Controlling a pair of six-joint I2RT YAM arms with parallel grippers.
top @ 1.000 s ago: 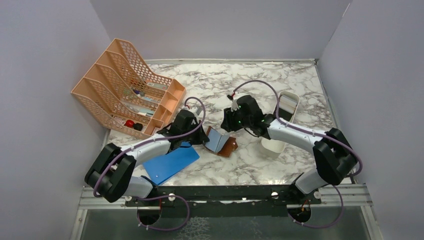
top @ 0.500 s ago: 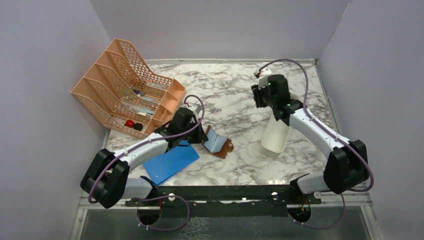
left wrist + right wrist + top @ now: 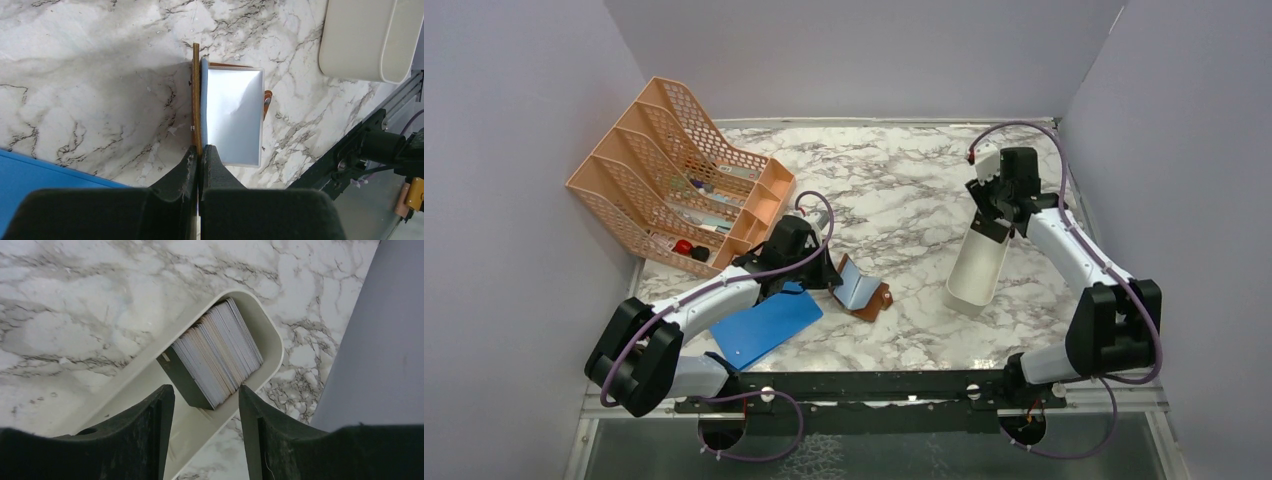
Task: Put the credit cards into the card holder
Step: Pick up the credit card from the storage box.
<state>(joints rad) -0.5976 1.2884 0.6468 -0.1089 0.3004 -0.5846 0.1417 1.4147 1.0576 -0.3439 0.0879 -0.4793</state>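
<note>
Left pincer (image 3: pixel 200 151) clamped on card holder (image 3: pixel 196 90)'s upright flap, near-centre bench (image 3: pixel 904 190), light blue plastic card (image 3: pixel 232 120) sleeves standing open inside; right pincer (image 3: pixel 206 390) wide above card stack (image 3: pixel 218 357) in far-right white tray (image 3: pixel 145 380); cards look thin, stiff, slick, so pinch one by its exposed edges.

Brown leather card holder (image 3: pixel 875 298), open — one flap upright, light blue plastic card (image 3: pixel 232 120) sleeves inside

My top cam looks down from above-behind the rig, far off, covering the whole table (image 3: pixel 894 190). L wrist cam: close, down on card holder (image 3: pixel 196 100). R wrist: close over white tray (image 3: pixel 125 395). Top shares both.
</note>
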